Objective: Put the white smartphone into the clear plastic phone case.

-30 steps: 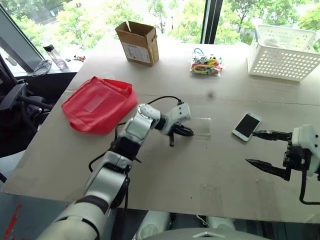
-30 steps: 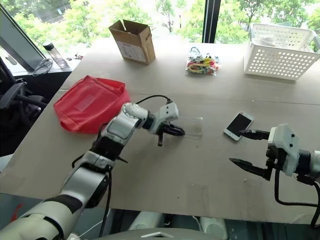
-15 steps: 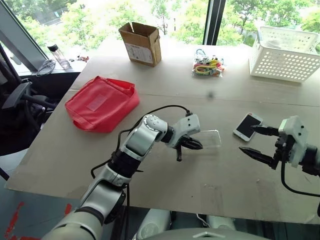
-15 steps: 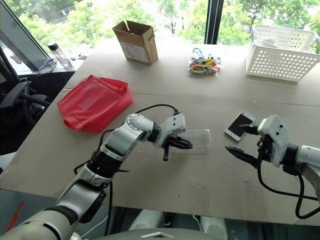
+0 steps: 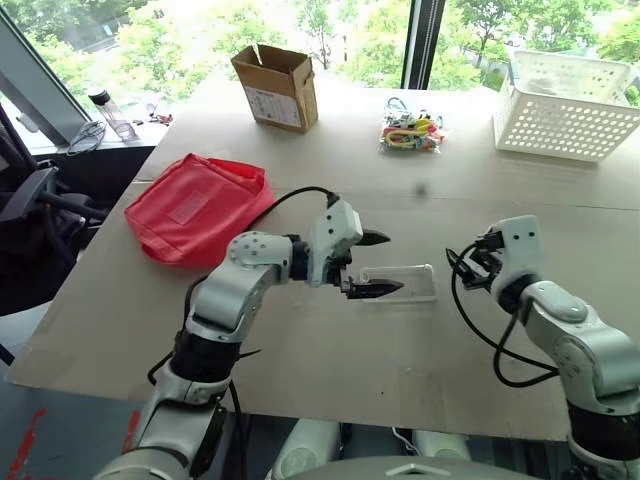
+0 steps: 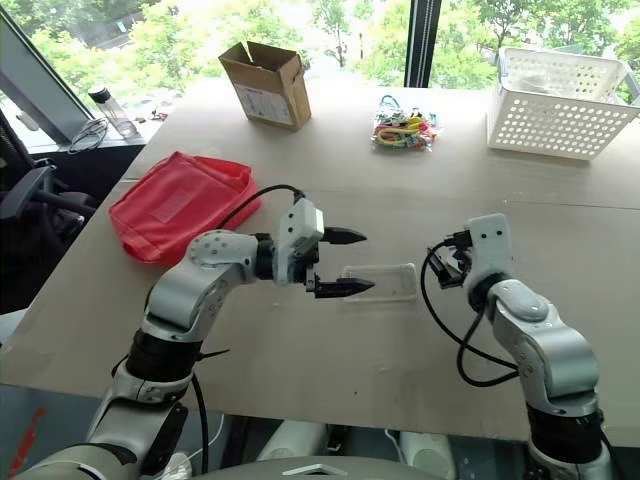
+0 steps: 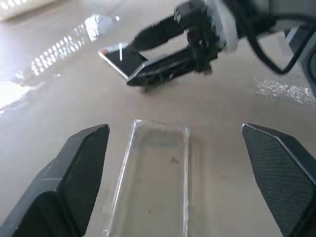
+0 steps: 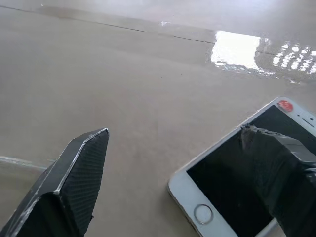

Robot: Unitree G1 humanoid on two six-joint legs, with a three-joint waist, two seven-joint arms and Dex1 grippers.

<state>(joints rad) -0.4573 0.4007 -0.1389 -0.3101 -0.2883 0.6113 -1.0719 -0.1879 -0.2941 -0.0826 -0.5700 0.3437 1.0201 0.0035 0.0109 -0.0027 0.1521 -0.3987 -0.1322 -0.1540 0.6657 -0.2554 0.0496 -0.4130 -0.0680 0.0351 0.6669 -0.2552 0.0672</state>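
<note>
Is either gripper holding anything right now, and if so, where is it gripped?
Nothing is held. The left gripper is open above the clear case on the table; the right gripper is open, one finger over the white phone.

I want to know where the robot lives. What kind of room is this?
Probably an office or lab workroom: a big plain table beside tall windows with trees outside, an office chair at its side, and a cardboard box and white basket on top.
</note>
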